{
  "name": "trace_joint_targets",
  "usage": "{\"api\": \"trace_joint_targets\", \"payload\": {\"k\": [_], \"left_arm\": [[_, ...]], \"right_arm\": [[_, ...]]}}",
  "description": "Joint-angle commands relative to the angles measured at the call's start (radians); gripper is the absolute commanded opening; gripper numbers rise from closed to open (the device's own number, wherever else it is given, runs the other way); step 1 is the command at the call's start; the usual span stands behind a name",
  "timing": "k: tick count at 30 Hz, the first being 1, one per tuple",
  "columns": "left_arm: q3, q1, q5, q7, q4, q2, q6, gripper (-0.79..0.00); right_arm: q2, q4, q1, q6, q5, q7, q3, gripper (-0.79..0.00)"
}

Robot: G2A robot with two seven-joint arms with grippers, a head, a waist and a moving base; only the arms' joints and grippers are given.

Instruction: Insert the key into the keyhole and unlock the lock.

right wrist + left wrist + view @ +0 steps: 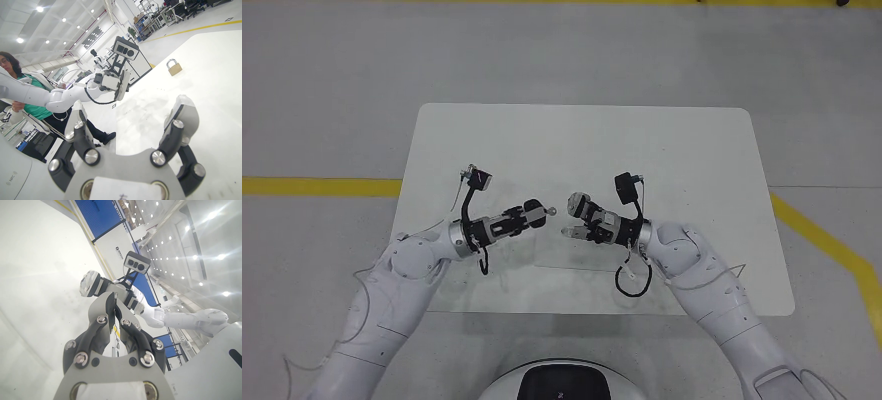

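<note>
A brass padlock [174,67] with a silver shackle rests on the white table [692,150], beyond both grippers in the right wrist view. My left gripper [540,212] hovers over the table's middle, its fingers pressed together on a small metal key [115,294] whose tip pokes out past them. Facing it a short way off, my right gripper [575,215] stands open with nothing between its padded fingers [88,283]. The two grippers point at each other, a small gap apart. In the right wrist view the left gripper [121,89] hangs above the table, well short of the padlock.
The table top is bare white with rounded corners [742,115]. A yellow floor line [312,186] runs past both sides. A black cable [627,280] loops under the right wrist.
</note>
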Motion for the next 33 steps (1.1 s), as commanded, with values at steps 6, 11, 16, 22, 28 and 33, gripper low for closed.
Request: {"api": "trace_joint_targets", "payload": {"k": [6, 11, 16, 22, 28, 33], "left_arm": [[0.028, 0.012, 0.008, 0.023, -0.011, -0.003, 0.026, -0.785], [0.015, 0.014, 0.031, 0.013, -0.016, 0.004, 0.02, -0.785], [0.013, 0.023, 0.064, 0.024, -0.033, 0.008, 0.013, -0.785], [0.019, 0.021, 0.058, 0.02, -0.033, 0.009, 0.003, -0.785], [0.023, 0.015, 0.057, 0.016, -0.024, 0.012, -0.003, -0.785], [0.027, 0.008, 0.059, 0.017, -0.021, 0.013, -0.002, -0.785]], "right_arm": [[0.005, -0.049, -0.023, 0.031, 0.052, 0.032, -0.002, 0.0], [0.021, -0.089, -0.027, 0.068, 0.143, 0.155, 0.012, -0.471], [0.035, -0.124, -0.028, 0.137, 0.195, 0.264, 0.021, -0.653], [0.04, -0.139, -0.024, 0.187, 0.22, 0.314, 0.016, -0.683], [0.042, -0.135, -0.014, 0.199, 0.239, 0.331, 0.014, -0.785], [0.041, -0.129, -0.003, 0.211, 0.261, 0.348, 0.005, -0.785]]}}
